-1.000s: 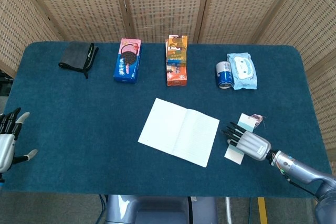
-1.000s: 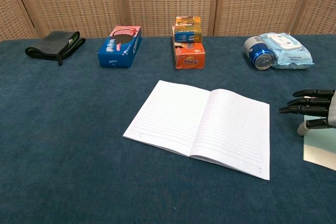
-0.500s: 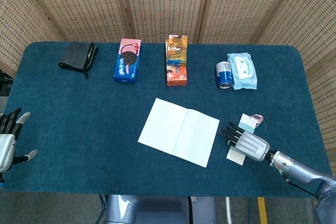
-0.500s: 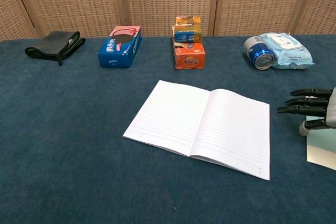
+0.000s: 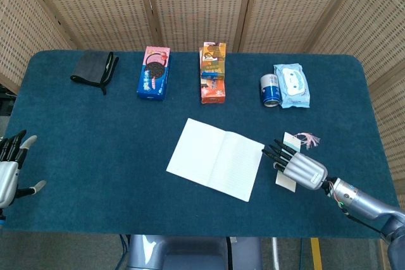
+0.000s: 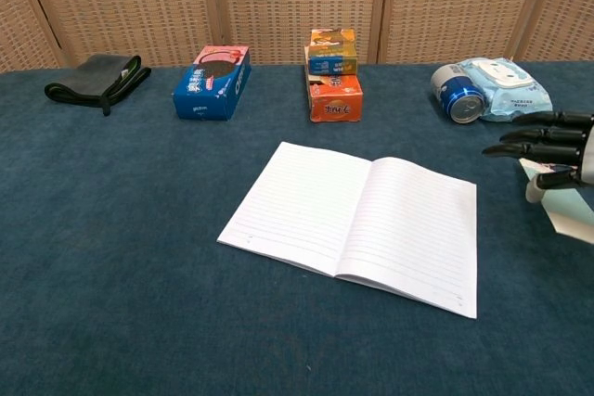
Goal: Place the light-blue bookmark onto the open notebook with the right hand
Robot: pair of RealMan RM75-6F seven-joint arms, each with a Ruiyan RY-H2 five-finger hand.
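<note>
Right hand (image 5: 302, 169) has the light-blue bookmark (image 5: 286, 179) in its grip, as far as the two views allow: the card hangs beneath the palm, tilted, and in the chest view its pale edge shows under the thumb while the dark fingers (image 6: 524, 148) reach out nearly straight toward the notebook. I take this for a pinch between thumb and fingers, with the card lifted off the cloth, though the contact itself is partly hidden by the hand. A pink tassel (image 5: 308, 136) trails from the card's far end, just behind the fingers.

Just ahead of the fingertips lies the open notebook (image 5: 216, 158), flat, its lined pages up and its far right corner closest to the hand. Hand and page are near but apart; nothing rests on the paper yet.

So the step in hand looks like the carry: the pick is made, the placing is not. The next move calls for bringing the hand further in over the right-hand page, lowering until the card lies flat on the paper, then parting thumb and fingers without dragging the card or ruffling the page. The tassel could snag on the fingers at release.

Beyond the hand, toward the screen, sit a blue can (image 5: 271, 90) and a pack of wipes (image 5: 292, 85); further across are an orange box (image 5: 213, 73), a blue biscuit box (image 5: 154, 73) and a dark pouch (image 5: 93, 70). Well apart, the left hand (image 5: 11, 165) waits at the table's edge, fingers spread, holding nothing.
</note>
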